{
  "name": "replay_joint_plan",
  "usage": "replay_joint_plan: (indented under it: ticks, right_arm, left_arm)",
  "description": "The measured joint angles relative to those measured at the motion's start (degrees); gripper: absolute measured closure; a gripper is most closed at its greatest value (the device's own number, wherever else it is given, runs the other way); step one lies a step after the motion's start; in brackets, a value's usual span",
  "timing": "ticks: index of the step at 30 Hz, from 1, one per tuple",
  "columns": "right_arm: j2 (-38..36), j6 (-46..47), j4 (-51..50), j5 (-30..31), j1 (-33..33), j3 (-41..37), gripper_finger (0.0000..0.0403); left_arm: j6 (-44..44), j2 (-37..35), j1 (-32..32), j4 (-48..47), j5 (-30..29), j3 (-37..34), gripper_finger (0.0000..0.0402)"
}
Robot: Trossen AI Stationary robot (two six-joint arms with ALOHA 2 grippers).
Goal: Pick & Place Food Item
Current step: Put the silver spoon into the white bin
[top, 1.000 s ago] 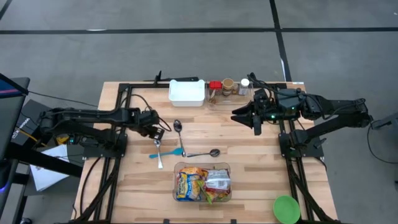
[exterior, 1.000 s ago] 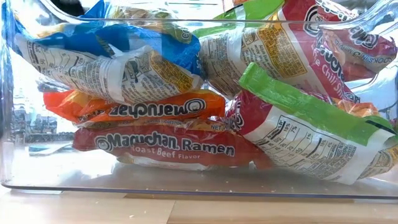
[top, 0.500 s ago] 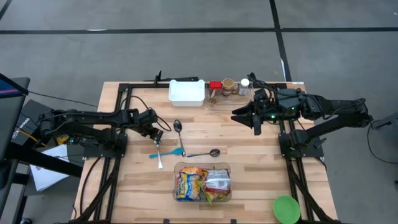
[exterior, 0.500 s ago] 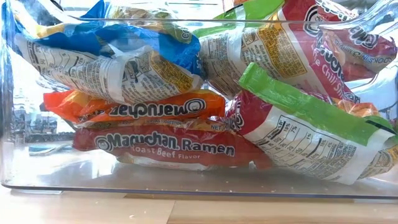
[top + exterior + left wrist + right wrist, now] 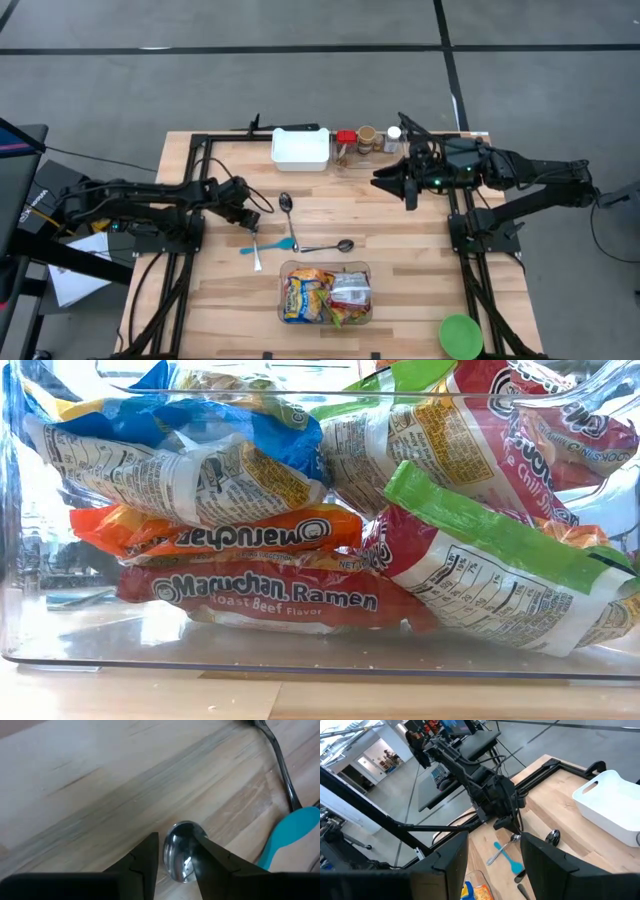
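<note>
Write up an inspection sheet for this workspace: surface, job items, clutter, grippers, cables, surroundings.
Surface: wooden table, bare planks between items.
Job's things: clear bin of ramen packets at the near edge; white container at the far edge.
Clutter: metal spoons, blue spoon, small jars, green lid.
Grippers: left gripper low over the table, its fingers either side of a spoon bowl; right gripper raised, open, empty.
Cables: black leads run along the arm frames.
Surroundings: grey floor; desks and distant people in the right wrist view.
</note>
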Motion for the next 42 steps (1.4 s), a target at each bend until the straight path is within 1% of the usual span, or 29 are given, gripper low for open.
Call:
replay_joint_plan:
  ticks: [5,10,14,17,23,29,31,34,38,40,42]
  right_arm:
    - [0.00,0.01,-0.02,-0.02,-0.99,0.00,0.0228]
    - [0.00,0.59,-0.31,-0.04,-1.55,0.00,0.0228]
    - [0.00,0.76,-0.31,-0.06,-1.55,0.00,0.0228]
    - [0.00,1.03,-0.45,-0.06,-1.53,0.00,0.0228]
    - [0.00,1.44,-1.28,-0.08,-1.35,0.00,0.0228]
    - [0.00,1.44,-1.54,-0.08,-1.36,0.00,0.0228]
    - [0.00,1.42,-1.53,-0.08,-1.36,0.01,0.0228]
    - [0.00,1.17,-1.53,-0.10,-1.36,0.00,0.0228]
    - [0.00,0.75,-1.53,-0.10,-1.36,0.00,0.0228]
    - [0.00,0.06,-1.53,-0.11,-1.36,0.01,0.0228]
    - [0.00,-0.12,-1.53,-0.10,-1.37,0.00,0.0228]
  left_arm:
    - [-0.05,-0.14,0.04,1.48,-0.07,-2.16,0.0325]
    - [-0.93,0.01,0.52,4.06,0.56,-2.89,0.0386]
    - [-2.78,0.21,0.85,9.18,1.25,-3.19,0.0393]
    - [-5.98,0.38,0.83,15.91,1.45,-3.37,0.0398]
    - [-11.78,0.31,1.04,32.74,1.16,-3.24,0.0399]
    - [-17.54,0.27,4.59,50.46,1.11,-3.22,0.0400]
    - [-19.81,0.26,6.54,55.38,-0.53,-3.20,0.0400]
    - [-22.98,0.22,9.27,60.16,-6.33,-2.94,0.0400]
    - [-24.71,0.30,11.68,59.55,-15.96,-0.73,0.0401]
    - [-25.69,0.75,12.18,56.88,-19.90,1.43,0.0401]
    - [-25.71,1.88,12.45,53.50,-22.39,3.90,0.0401]
